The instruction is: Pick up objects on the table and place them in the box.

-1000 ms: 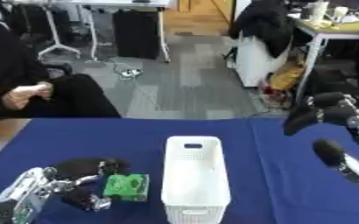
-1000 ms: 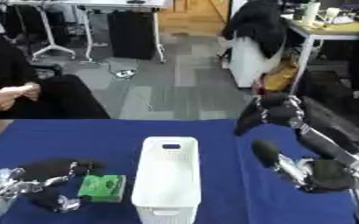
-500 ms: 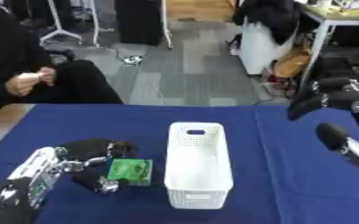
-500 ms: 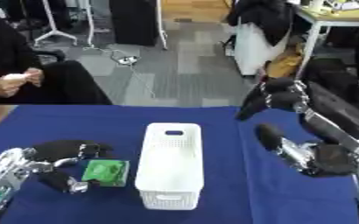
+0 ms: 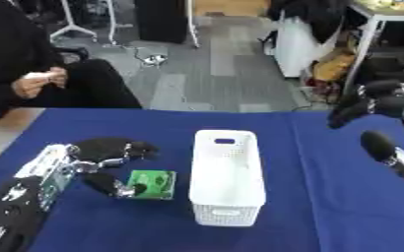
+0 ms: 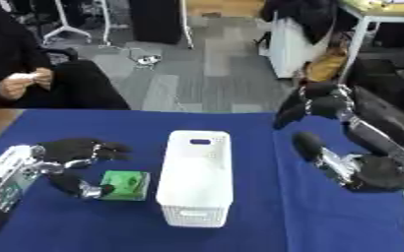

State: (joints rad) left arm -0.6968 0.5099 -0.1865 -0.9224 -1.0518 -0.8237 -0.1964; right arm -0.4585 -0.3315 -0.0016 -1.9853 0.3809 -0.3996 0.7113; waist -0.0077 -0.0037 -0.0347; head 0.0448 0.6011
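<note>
Left robot hand [image 5: 102,160] has its fingers open by the green packet [image 5: 151,184] on the blue desk [image 5: 326,211] just beside the white box [image 5: 227,177], which looks empty, so nothing's placed yet.

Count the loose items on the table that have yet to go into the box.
1: a green packet lies just left of the white box, with the left hand at its left edge. The box interior looks empty, though its floor is partly hidden.
</note>
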